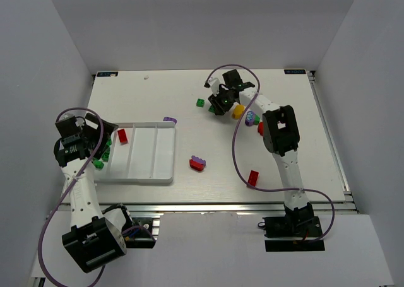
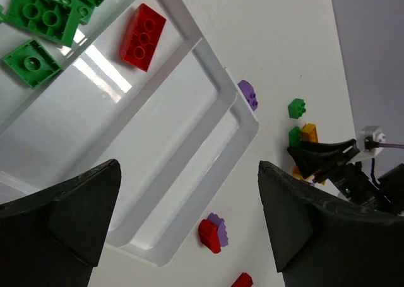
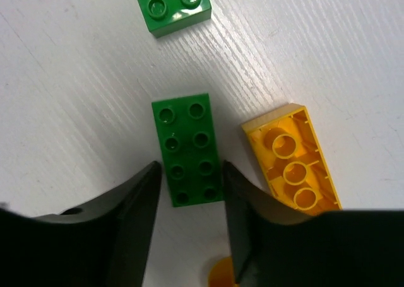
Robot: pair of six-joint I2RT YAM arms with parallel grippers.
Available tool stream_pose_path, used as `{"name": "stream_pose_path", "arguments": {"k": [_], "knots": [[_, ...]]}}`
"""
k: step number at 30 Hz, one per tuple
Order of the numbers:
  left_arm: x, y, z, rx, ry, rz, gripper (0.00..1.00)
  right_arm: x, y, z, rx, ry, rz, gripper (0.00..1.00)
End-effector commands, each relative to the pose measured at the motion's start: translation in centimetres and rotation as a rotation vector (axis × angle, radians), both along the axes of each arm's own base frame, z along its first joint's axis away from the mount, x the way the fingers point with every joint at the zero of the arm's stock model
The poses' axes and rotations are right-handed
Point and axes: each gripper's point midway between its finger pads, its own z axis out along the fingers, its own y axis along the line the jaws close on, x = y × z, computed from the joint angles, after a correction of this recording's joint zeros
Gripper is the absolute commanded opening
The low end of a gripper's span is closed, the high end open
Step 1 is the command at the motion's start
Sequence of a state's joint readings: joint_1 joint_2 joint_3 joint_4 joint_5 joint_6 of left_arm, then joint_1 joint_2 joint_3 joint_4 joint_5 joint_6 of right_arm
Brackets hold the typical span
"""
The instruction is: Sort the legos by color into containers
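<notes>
Green, the long brick (image 3: 189,151) is straddled at its near end by the right gripper (image 3: 191,170), well apart from the tray (image 1: 165,154) on the table (image 1: 158,91). Its long axis is laid along the fingers. It is not yet pinched. The left gripper (image 2: 189,173) is spread above the tray.

White table (image 1: 328,148), tray (image 1: 148,151), scattered legos (image 1: 253,178) (mixed colours)

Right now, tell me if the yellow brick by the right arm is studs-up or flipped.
Flipped: the yellow brick shows its hollow underside with three tubes, no studs.
</notes>
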State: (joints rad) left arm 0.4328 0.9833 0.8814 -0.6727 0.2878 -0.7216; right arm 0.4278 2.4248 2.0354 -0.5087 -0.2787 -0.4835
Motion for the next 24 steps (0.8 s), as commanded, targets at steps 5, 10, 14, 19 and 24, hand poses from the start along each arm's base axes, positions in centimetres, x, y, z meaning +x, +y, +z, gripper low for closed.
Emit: {"name": "stream_pose_path", "arguments": {"k": [5,10,14,19,24], "knots": [[1.6,-2.8,1.7,-0.148,-0.138,-0.092,0.98,-1.4,-1.1,-1.9,-0.083,-0.006,0.071,0.27],[2.1,-7.5,1.1,-0.214,-0.137,-0.197,0.98,-2.7,-1.2,-0.7,-0.020,0.005,0.129,0.08],[2.9,-11.9,0.9,-0.240,-0.142,-0.297,0.96,-5.4,0.1,5.1,0.127,-0.088,0.268,0.04],[3.5,-15.7,1.4,-0.270,-0.186,-0.388,0.91,-12.7,1.4,9.8,0.307,-0.061,0.485,0.00],[3.8,-18.6,1.0,-0.272,-0.171,-0.478,0.87,-16.9,2.7,12.2,0.391,-0.002,0.553,0.00]]}}
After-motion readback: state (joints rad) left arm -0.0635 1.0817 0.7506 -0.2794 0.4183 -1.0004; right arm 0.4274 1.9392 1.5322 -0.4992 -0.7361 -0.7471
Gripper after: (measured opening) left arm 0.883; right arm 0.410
